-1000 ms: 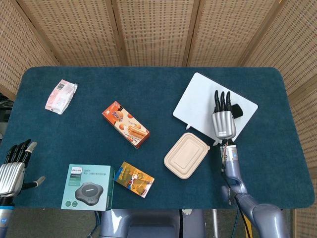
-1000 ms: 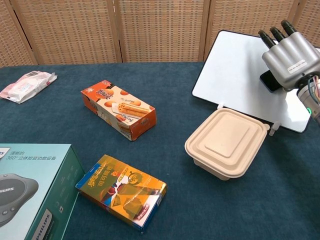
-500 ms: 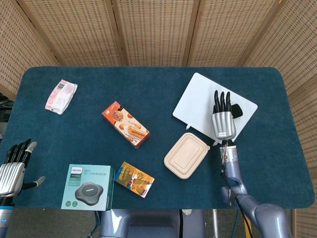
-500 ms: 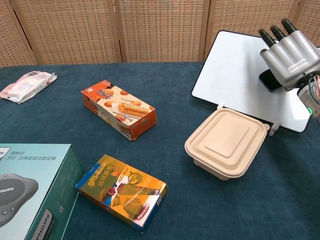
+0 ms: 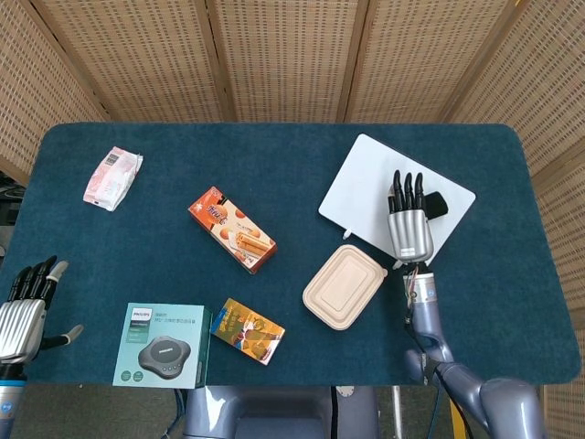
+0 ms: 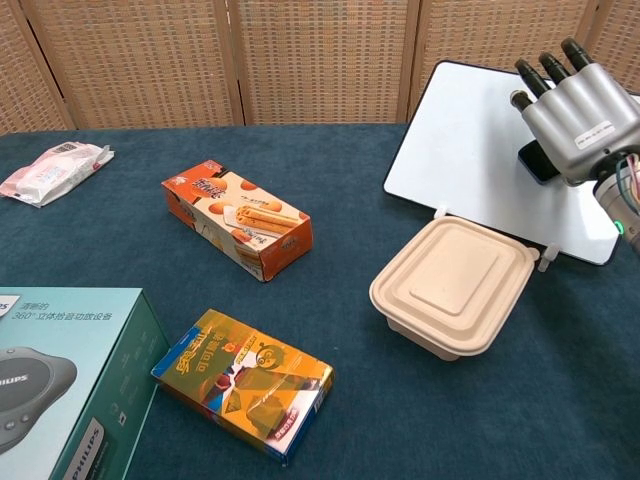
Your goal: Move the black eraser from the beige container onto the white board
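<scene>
The black eraser (image 5: 438,204) lies on the white board (image 5: 370,183) near its right edge; in the chest view it (image 6: 533,162) peeks out from under my right hand. That right hand (image 5: 409,219) hovers over the board just left of the eraser, fingers stretched out and holding nothing; the chest view shows the right hand (image 6: 577,110) from behind. The beige container (image 5: 345,285) sits with its lid on just in front of the white board (image 6: 470,140). My left hand (image 5: 25,306) stays at the table's near left corner, fingers apart and empty.
An orange biscuit box (image 5: 232,229) lies mid-table, a yellow snack box (image 5: 247,331) and a teal speaker box (image 5: 163,346) near the front edge, and a pink packet (image 5: 112,176) at the far left. A woven screen stands behind the table.
My right hand has drifted slightly left, away from the eraser, which stays put on the board. The left hand has barely moved.
</scene>
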{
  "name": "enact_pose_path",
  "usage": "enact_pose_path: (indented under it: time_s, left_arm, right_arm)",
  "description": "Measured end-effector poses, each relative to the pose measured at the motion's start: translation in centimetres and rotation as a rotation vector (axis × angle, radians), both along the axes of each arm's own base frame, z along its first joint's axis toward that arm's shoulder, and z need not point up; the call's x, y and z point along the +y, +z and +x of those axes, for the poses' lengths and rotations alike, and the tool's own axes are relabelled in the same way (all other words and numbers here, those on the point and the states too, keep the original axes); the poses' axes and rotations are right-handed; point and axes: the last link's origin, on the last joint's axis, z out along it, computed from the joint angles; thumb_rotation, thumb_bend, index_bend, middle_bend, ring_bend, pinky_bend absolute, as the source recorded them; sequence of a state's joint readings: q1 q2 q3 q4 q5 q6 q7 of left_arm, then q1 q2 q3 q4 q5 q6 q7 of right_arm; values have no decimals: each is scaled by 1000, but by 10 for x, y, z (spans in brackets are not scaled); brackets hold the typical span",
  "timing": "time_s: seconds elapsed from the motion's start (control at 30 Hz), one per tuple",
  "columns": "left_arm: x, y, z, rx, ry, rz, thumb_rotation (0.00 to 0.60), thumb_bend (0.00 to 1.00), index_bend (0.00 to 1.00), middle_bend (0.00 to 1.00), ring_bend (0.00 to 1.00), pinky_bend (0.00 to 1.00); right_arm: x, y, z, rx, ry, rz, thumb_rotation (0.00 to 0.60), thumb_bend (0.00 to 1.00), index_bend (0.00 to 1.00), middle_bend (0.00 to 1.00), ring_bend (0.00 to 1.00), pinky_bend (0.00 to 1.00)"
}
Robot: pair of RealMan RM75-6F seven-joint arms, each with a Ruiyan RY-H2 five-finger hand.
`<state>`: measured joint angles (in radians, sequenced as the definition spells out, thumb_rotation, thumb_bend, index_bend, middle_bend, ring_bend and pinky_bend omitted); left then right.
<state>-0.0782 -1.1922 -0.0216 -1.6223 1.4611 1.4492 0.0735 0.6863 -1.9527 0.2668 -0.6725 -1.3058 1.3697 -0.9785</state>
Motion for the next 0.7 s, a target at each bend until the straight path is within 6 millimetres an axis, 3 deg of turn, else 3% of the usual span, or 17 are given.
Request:
enact_pose_path:
  time_s: [0.3,0.57,0.7]
  left_arm:
    - [-1,3,1,-2,-4,10,600,155,0,0,0,0]
    - [-2,7,1,0,-5,28,600,154,0,0,0,0]
    - [-4,8,3,2,-11,34,600,155,0,0,0,0]
  right_arm:
    - [18,23,12,-53,47,-15,600,71,111,0,0,0]
    - [57,60,17,-236,115,30,600,57,110,0,0,0]
    - [76,75,8,-372,145,86,600,55,110,0,0,0]
